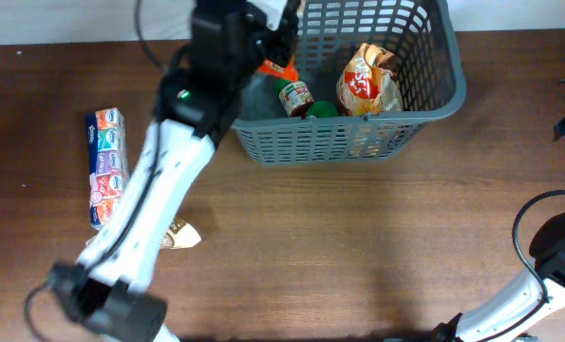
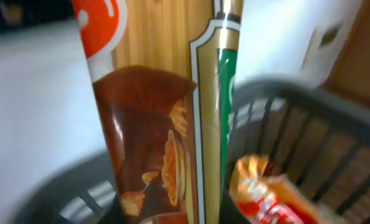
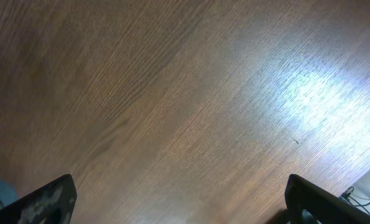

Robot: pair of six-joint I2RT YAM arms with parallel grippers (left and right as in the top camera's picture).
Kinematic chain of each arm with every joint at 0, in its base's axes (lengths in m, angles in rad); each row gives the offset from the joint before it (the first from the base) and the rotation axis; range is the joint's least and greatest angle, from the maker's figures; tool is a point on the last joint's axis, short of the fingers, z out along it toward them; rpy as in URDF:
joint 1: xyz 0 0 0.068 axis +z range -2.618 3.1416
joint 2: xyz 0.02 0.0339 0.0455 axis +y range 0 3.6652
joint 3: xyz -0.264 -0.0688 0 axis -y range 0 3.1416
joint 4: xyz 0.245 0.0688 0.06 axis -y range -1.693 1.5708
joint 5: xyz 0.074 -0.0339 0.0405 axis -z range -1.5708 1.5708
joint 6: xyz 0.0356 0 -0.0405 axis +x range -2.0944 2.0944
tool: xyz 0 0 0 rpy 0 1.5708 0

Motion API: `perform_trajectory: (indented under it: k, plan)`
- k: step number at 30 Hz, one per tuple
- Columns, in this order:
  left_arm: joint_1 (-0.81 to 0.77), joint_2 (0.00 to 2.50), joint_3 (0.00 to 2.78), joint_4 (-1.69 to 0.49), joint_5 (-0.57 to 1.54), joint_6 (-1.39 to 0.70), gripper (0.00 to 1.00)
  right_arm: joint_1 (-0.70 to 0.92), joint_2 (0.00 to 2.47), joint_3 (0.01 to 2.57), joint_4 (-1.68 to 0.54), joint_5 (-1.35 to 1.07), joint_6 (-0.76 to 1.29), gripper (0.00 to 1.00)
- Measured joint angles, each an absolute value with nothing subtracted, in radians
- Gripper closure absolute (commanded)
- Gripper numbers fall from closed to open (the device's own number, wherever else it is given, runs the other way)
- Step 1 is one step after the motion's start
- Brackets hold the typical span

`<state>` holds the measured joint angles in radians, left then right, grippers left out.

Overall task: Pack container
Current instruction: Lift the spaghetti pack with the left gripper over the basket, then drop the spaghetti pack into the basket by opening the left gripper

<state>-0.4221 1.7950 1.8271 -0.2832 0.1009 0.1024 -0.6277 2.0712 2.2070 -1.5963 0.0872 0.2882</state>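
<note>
From overhead, my left fingers (image 1: pixel 274 47) hang over the left rim of the dark grey basket (image 1: pixel 329 142). The basket sits at the far side of the counter (image 1: pixel 358 256) and holds a jar (image 1: pixel 294 95) and a snack bag (image 1: pixel 369 84). A tissue pack (image 1: pixel 106 166) lies well to its left. At my left wrist, a tall packet (image 2: pixel 166 112), brown, gold and green, stands upright in my grasp above the basket. At my right wrist, my right fingers (image 3: pixel 321 199) are spread wide over the wooden counter.

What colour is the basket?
The basket is dark grey; the overhead view shows it best.
</note>
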Motion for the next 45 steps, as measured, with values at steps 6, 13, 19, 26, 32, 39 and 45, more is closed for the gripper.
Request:
perform_trajectory:
  k: [6,13,19,26,32,39,45]
  plan:
    - [-0.419,1.934,1.817,-0.29,0.163,0.107,0.98,-0.628,2.071,2.207,-1.596,0.087,0.289,0.01]
    - [-0.42,1.96,1.817,-0.343,0.221,0.11,0.98,-0.628,2.071,2.207,-1.596,0.087,0.288,0.01]
    - [-0.42,1.988,1.817,-0.421,0.231,0.11,0.9,-0.628,2.071,2.207,-1.596,0.087,0.288,0.01]
    - [-0.419,2.012,1.823,-0.438,0.237,0.116,0.03,-0.628,2.071,2.207,-1.596,0.087,0.288,0.01]
    - [-0.418,2.01,1.836,-0.417,0.24,0.116,0.01,-0.628,2.071,2.207,-1.596,0.087,0.288,0.01]
    - [-0.393,2.006,1.919,-0.458,0.241,0.116,0.01,-0.628,2.071,2.207,-1.596,0.087,0.289,0.01]
    - [-0.302,1.851,1.991,-0.588,0.218,0.117,0.01,-0.628,2.071,2.207,-1.596,0.087,0.288,0.01]
